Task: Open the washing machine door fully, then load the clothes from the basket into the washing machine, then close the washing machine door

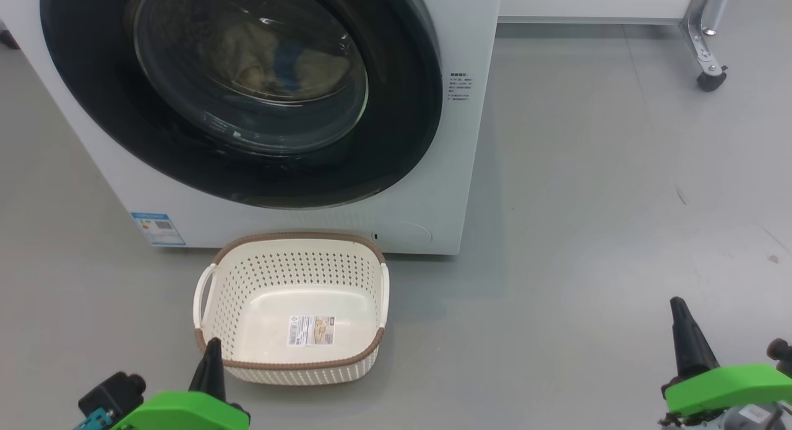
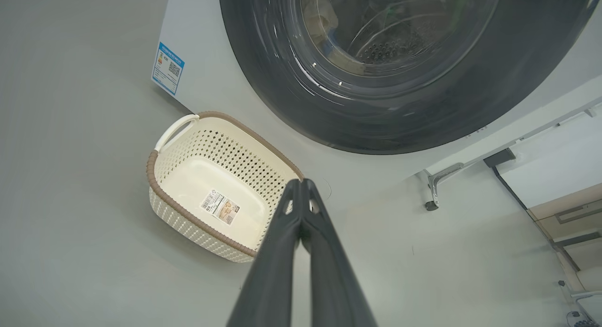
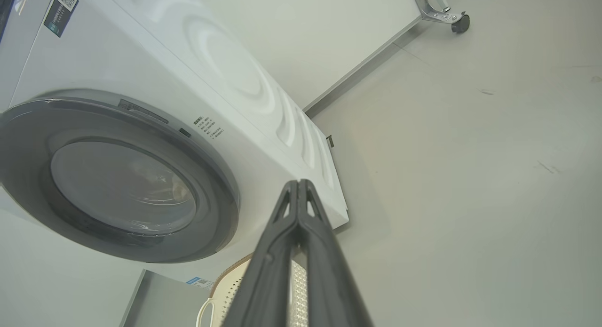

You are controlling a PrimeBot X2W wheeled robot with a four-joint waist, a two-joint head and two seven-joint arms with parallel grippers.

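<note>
I am holding my left gripper and right gripper clenched on nothing above the floor, judging the task all but finished: the clothes are lying inside the washing machine behind its shut door, the basket sitting bare before it.

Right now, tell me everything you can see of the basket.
The basket is a small rectangular cream plastic tub with perforated walls, a brown woven-look rim and a white loop handle on each short side. It stands upright on the grey floor, just in front of the washing machine; whether the two touch is unclear. It is empty but for a label sticker on its smooth bottom.
</note>
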